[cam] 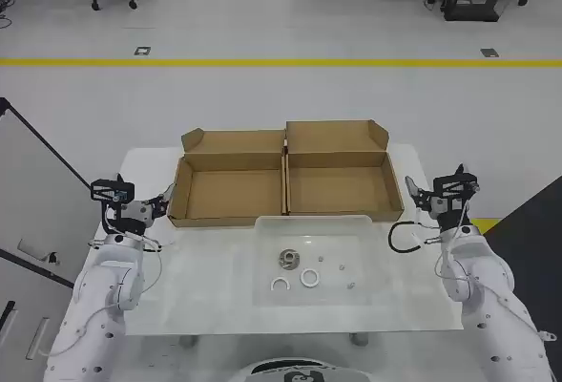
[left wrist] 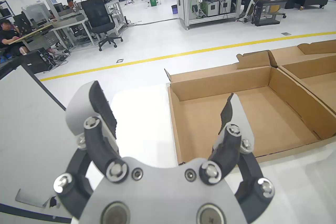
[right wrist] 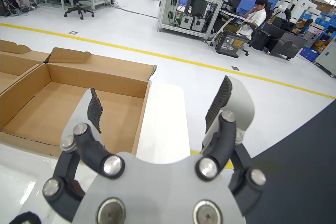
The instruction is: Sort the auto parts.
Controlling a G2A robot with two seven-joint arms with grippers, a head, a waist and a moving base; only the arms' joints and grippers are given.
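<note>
A clear shallow tray [cam: 357, 234] at the table's front middle holds the auto parts: a grey metal round part [cam: 286, 257], a white ring [cam: 310, 278], a white half ring [cam: 281, 284] and a few tiny white pieces [cam: 343, 268]. Behind it stand two open cardboard boxes side by side, the left box [cam: 231, 191] [left wrist: 244, 117] and the right box [cam: 343, 186] [right wrist: 78, 101], both bare inside. My left gripper [cam: 161, 203] [left wrist: 162, 93] hovers open off the left box's outer side. Beside the right box's outer side, my right gripper [cam: 414, 191] [right wrist: 160, 86] is open too, holding nothing.
A grey panel [cam: 23, 181] flanks the table on the left, and a dark surface [cam: 548, 229] lies off its right edge. The white tabletop [cam: 204, 277] has free room on both sides of the tray.
</note>
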